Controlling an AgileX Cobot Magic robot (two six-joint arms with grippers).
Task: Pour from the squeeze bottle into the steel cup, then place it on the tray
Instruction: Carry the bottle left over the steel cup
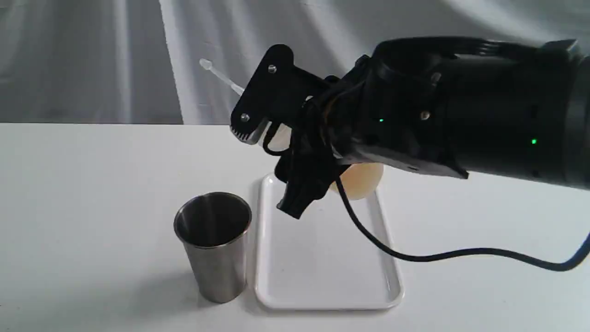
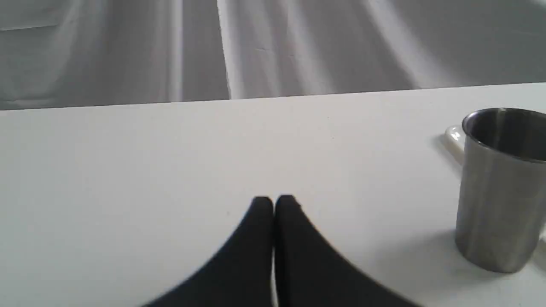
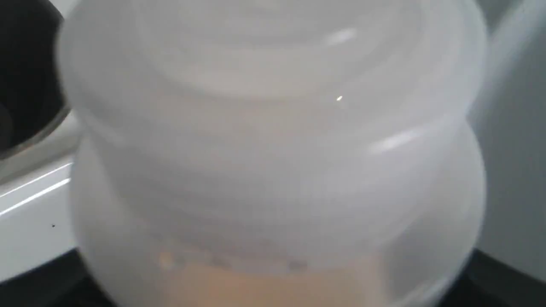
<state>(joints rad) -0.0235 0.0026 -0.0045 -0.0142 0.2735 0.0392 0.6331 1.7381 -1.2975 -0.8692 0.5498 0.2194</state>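
Your white table [image 1: 92, 207] offered open room on its left. The flat white rimmed plastic tray [image 1: 322, 258] lay bare beneath your right gripper [image 1: 286, 152], clamped on the translucent whitish squeeze bottle of amber liquid [image 1: 362, 180], held tilted in the air. The brushed steel cup [image 1: 214, 244] stood just beside the tray's left edge. I judge the pour not begun: next, carry the nozzle left over the cup's rim. Your left gripper [image 2: 274, 204] sat pinched closed, well apart.

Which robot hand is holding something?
The right hand: it grips the squeeze bottle, which is tilted and lifted in the air. The left hand is shut on nothing, high over the table.
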